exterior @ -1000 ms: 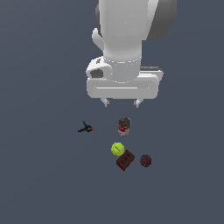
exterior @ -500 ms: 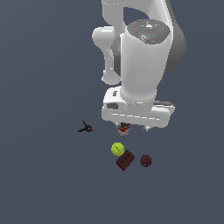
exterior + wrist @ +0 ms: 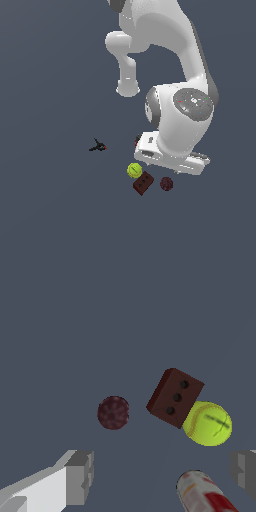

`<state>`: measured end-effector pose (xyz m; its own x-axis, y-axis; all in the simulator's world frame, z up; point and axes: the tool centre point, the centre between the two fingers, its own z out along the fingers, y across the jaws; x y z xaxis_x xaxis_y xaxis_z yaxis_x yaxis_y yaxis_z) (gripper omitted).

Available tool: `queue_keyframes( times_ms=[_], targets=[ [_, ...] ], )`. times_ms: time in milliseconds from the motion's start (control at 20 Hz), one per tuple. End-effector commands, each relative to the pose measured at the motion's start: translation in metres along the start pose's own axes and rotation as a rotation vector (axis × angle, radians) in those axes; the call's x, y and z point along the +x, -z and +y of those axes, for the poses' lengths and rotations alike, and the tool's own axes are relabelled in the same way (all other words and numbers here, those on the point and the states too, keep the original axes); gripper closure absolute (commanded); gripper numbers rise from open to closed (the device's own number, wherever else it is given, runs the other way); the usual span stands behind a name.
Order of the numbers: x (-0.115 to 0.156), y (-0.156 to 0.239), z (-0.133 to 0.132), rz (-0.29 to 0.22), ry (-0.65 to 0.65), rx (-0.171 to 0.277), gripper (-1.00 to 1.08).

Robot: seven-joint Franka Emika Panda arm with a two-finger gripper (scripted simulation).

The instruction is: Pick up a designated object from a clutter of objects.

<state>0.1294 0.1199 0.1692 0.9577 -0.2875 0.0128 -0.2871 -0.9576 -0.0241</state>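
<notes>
Since the earlier frames the arm has been swung lower and toward the exterior view's right, so that the hand is now brought down just above the clutter, while the objects themselves are found where they were. The approach step is judged to be in hand: nothing is gripped, and the maroon ball [image 3: 166,183] is seen lying on the table [image 3: 50,210], just beside the brown brick [image 3: 143,183] but apart from it. The yellow-green ball [image 3: 134,170] is set against the brick's other side, and the small black item [image 3: 98,146] lies well apart from the brick. In the wrist view the fingers [image 3: 80,477] are shown spread wide and empty, with the gripper [image 3: 162,473] not yet centred on the maroon ball [image 3: 113,412], which sits beyond the gap and nearer one finger. The next move is judged to call for a sideways shift until the ball is framed between the fingers, then a straight descent, with care taken that the brick [image 3: 175,397] is not nudged. The can [image 3: 205,496] is shown plainly by the wrist view, close under the hand, whereas in the exterior view it is almost wholly hidden behind the arm. The arm's posture and the black item are given only by the exterior view, where the fingers cannot be made out.
</notes>
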Motion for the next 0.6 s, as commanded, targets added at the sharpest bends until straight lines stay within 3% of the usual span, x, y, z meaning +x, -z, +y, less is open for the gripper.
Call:
queue_keyframes(
  times_ms=[0,550],
  targets=[
    [0.002,-0.023,-0.012,-0.003,-0.025,-0.006,-0.92],
    [0.000,-0.085,-0.043,-0.011,-0.088,-0.023,-0.92]
  ],
)
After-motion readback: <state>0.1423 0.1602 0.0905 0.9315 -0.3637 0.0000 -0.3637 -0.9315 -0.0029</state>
